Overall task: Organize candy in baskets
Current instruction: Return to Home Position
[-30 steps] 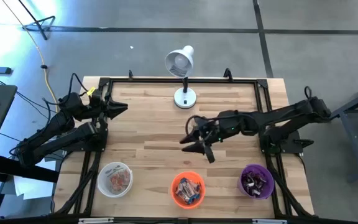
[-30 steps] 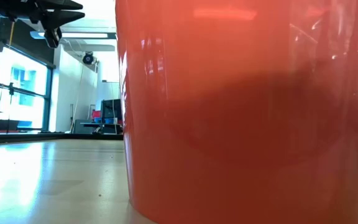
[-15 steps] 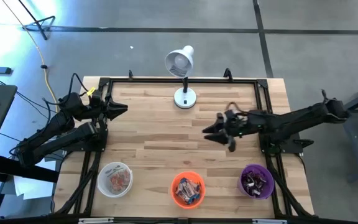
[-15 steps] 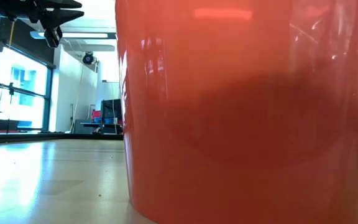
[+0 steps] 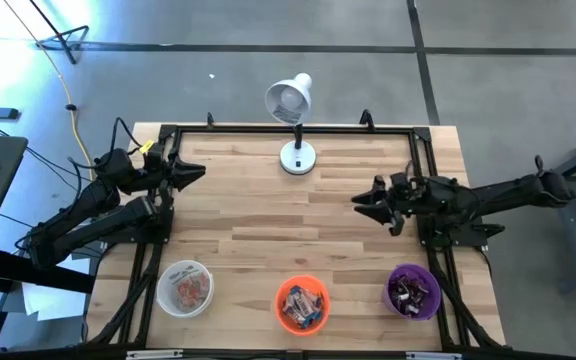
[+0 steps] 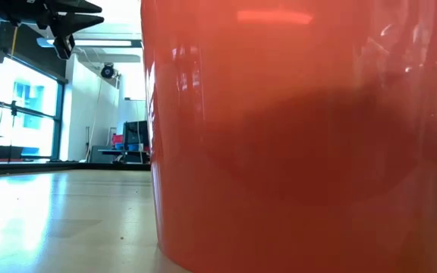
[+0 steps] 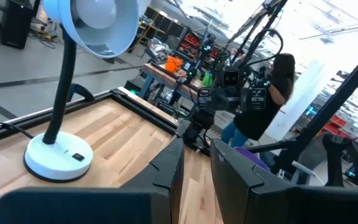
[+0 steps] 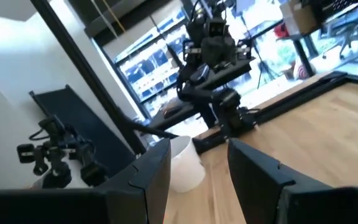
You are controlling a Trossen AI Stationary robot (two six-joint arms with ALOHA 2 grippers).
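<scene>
Candy (image 5: 303, 304) lies in three baskets along counter (image 5: 248, 222) front edge: white (image 5: 161, 284), orange (image 5: 278, 297), purple (image 5: 389, 284). Right pincer (image 5: 369, 208), fingers apart, hovers over counter's right side. Left pincer (image 5: 196, 172), fingers narrowly apart, at left edge. Lamp (image 5: 296, 156) at back.

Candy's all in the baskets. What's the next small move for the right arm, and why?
Probably draw the right gripper, open and empty, back to the right edge of the table, mirroring the left gripper parked at the left edge. The candy sits in the white basket, orange basket and purple basket; none shows loose on the table.
</scene>
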